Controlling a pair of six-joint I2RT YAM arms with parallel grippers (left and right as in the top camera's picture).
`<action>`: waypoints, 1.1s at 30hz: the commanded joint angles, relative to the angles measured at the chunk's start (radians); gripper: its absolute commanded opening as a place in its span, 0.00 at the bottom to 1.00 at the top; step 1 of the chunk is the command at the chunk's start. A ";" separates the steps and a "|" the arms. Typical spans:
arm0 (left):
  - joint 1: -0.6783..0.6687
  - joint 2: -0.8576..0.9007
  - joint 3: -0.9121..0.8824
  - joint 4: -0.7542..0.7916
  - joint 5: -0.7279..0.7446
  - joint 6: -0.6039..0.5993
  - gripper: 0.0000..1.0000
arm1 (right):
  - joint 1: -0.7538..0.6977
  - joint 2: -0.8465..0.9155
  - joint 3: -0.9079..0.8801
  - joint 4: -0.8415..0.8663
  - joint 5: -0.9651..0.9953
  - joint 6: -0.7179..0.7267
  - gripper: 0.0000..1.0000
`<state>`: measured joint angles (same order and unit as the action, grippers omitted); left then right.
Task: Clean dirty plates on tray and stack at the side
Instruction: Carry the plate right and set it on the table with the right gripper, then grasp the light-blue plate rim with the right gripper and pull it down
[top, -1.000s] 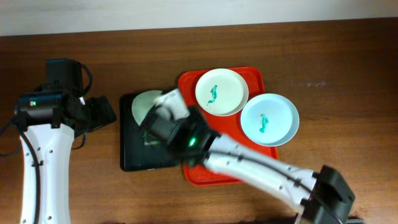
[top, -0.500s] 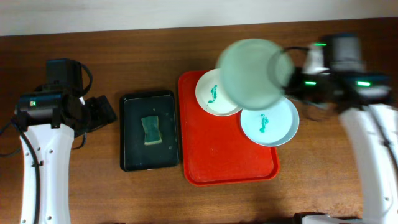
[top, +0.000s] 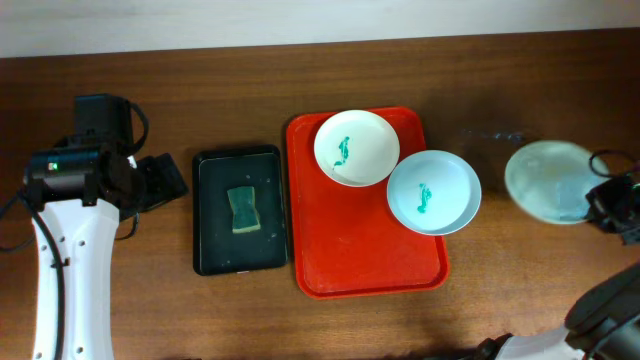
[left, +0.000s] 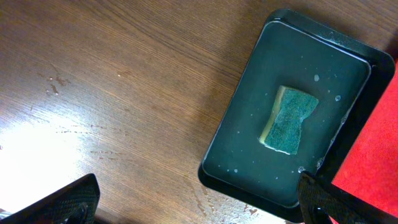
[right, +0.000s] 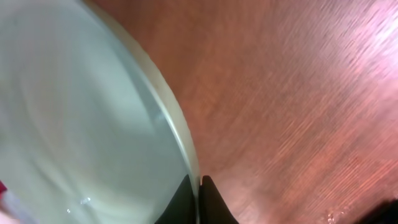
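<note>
The step in hand looks like the setting-down of a cleaned plate at the side. The right gripper (right: 199, 188) is pinched tight on the rim of a pale mint plate (top: 547, 180). That plate is off the red tray (top: 340, 270) and over the bare table (top: 500, 300), near the table's right edge and well apart from the tray's right rim. No teal smear shows on it. The overhead view is blurred there, so I cannot tell whether it rests on the wood or hangs just above it.

Two smeared plates wait on the tray. The white plate (top: 357, 148) lies against the tray's far edge. The mint-blue plate (top: 433, 192) sits just beside it and overhangs the tray's right rim.

The left gripper (left: 196, 185) stands wide open and holds nothing, over the table by the black tray (left: 249, 155), where the green sponge (left: 289, 119) lies in the middle.

The next move probably calls for lowering the plate flat and letting go of the rim. The fingers should then draw away without dragging the plate, since the other two will be stacked on it.
</note>
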<state>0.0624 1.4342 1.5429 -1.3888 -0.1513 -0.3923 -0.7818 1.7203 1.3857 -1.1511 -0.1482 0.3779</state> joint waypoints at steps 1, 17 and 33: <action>0.004 -0.007 0.010 -0.001 -0.014 0.005 0.99 | 0.023 0.037 -0.075 0.048 0.004 -0.033 0.04; 0.004 -0.007 0.010 -0.001 -0.014 0.005 0.99 | 0.313 -0.303 -0.241 0.131 -0.154 -0.211 0.52; 0.004 -0.007 0.010 -0.001 -0.014 0.005 0.99 | 0.604 -0.008 -0.244 0.304 0.068 -0.258 0.47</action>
<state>0.0624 1.4342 1.5429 -1.3891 -0.1513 -0.3923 -0.1715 1.6619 1.1423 -0.8600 -0.0528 0.1276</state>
